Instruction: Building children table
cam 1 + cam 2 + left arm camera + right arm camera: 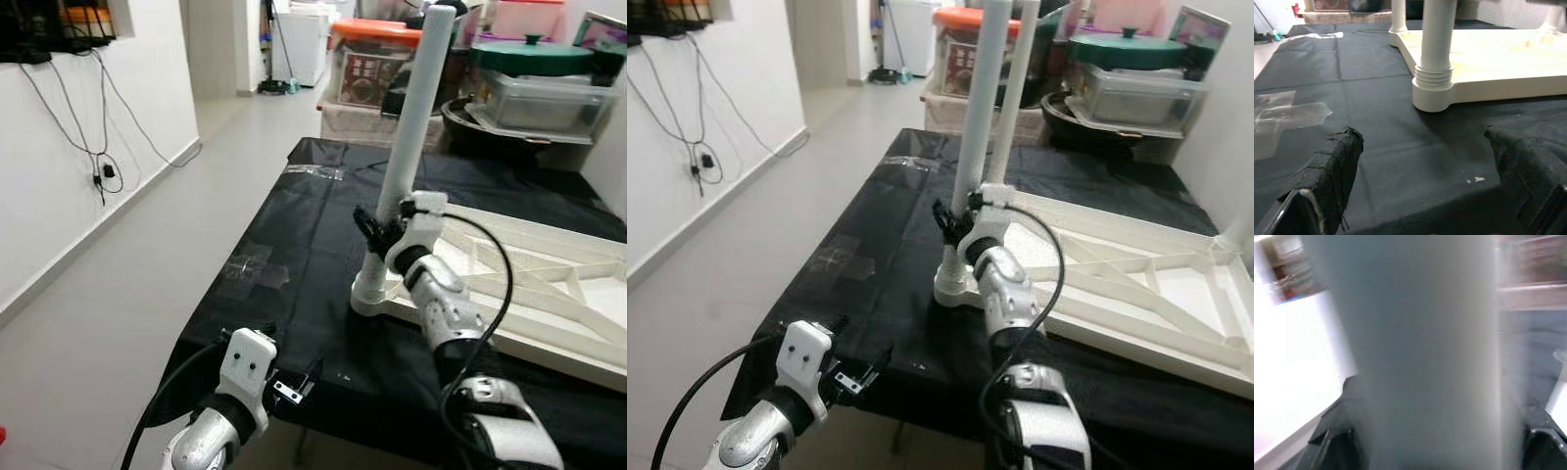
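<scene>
An upturned white plastic table top (549, 294) lies on a black cloth-covered table (294, 225). A white table leg (416, 117) stands upright in the top's near left corner socket (1432, 93). My right gripper (377, 233) is shut on this leg partway up, well above the socket. In the right wrist view the leg (1420, 352) sits between both black fingers (1334, 445). A second leg (1011, 69) rises at the far corner. My left gripper (294, 387) hovers open at the table's near edge, its fingers (1332, 166) apart and pointing at the socket.
Clear tape patches (250, 269) lie on the cloth. Storage boxes (377, 59), a green-lidded pot (529, 54) and clear tubs (549, 98) crowd the space behind the table. On the left are open floor (127, 264) and a white wall with hanging cables (103, 171).
</scene>
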